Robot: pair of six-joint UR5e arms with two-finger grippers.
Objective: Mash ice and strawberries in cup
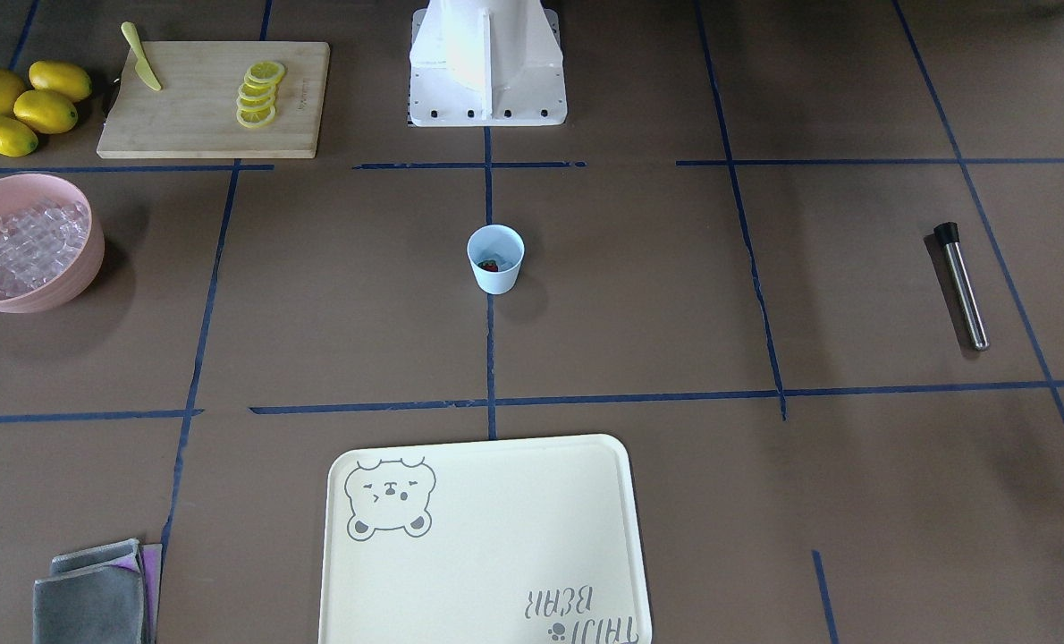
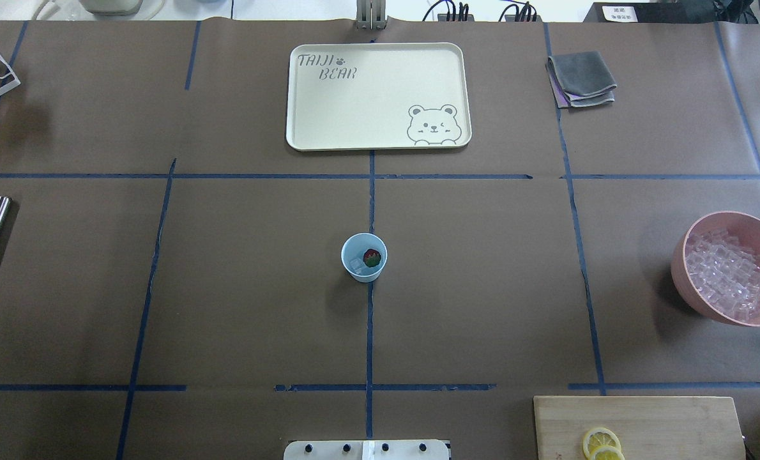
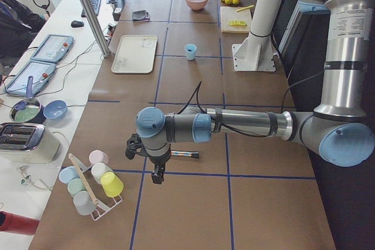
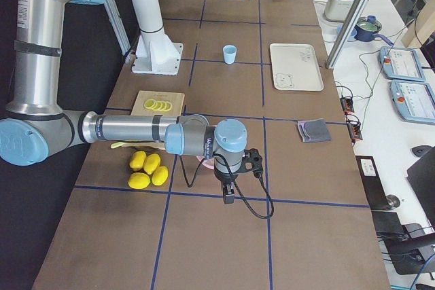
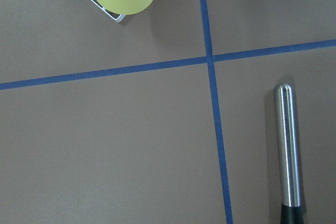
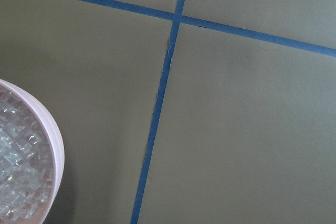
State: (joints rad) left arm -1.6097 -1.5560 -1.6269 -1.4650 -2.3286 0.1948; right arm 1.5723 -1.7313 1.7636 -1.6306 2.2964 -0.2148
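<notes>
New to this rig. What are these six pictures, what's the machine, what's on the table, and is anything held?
Two robot arms at a brown table. Two pictures look down on it, from behind the robot and facing it; two look along it from either end; two come from wrist cameras. In the middle stands the cup with a strawberry and ice inside. A steel rod lies by the left gripper; a pink bowl of ice cubes sits by the right gripper. Also lemons, a cutting board with lemon slices, a tray, cloths. Nothing seems held; open or shut, I cannot tell.
</notes>
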